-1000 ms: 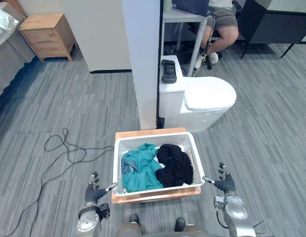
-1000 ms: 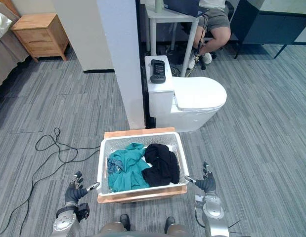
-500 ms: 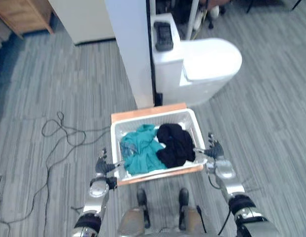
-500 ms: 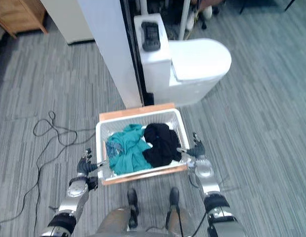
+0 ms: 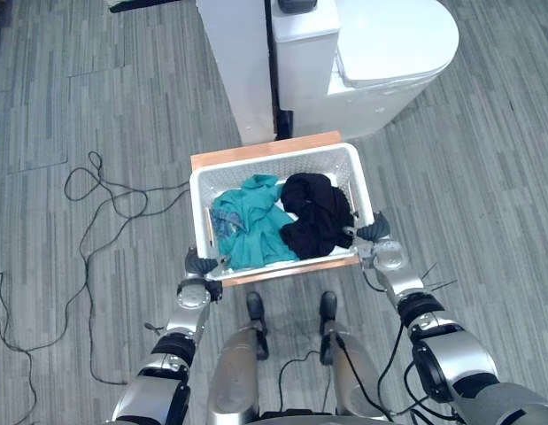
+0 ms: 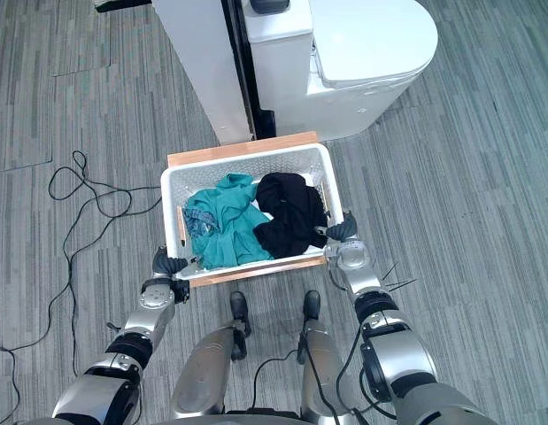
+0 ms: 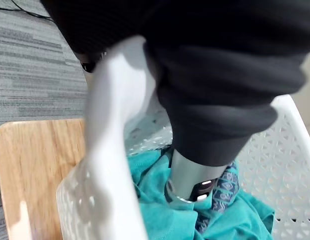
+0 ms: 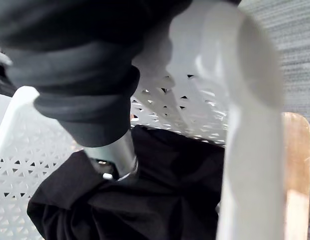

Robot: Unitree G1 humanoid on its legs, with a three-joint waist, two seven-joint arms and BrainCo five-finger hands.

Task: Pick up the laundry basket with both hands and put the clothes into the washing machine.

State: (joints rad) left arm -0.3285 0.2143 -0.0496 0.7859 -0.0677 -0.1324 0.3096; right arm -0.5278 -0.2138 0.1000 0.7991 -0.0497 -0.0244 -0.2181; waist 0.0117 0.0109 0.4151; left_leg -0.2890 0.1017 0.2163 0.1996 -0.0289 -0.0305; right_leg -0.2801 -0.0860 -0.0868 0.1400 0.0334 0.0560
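Observation:
The white laundry basket [image 5: 199, 208] rests on a wooden board [image 5: 256, 153] raised well above the floor just in front of me. It holds a teal garment [image 5: 247, 232] on the left and a black garment [image 5: 318, 215] on the right. My left hand [image 5: 201, 264] is at the basket's near left corner. In the left wrist view its thumb [image 7: 195, 175] reaches over the rim [image 7: 109, 150] onto the teal cloth. My right hand [image 5: 373, 232] grips the right rim [image 8: 250, 150]. Its thumb [image 8: 114, 160] lies inside on the black cloth [image 8: 160, 200].
Beyond the basket stands a white toilet-shaped fixture [image 5: 393, 40] with its lid down. A white pillar [image 5: 234, 62] is at its left, close to the board's far edge. Grey plank floor [image 5: 486, 177] lies open on both sides.
The camera has tipped down over the basket. Both hands have come in from beside the basket to its rim, and their fingers have curled. The basket still sits on the board.

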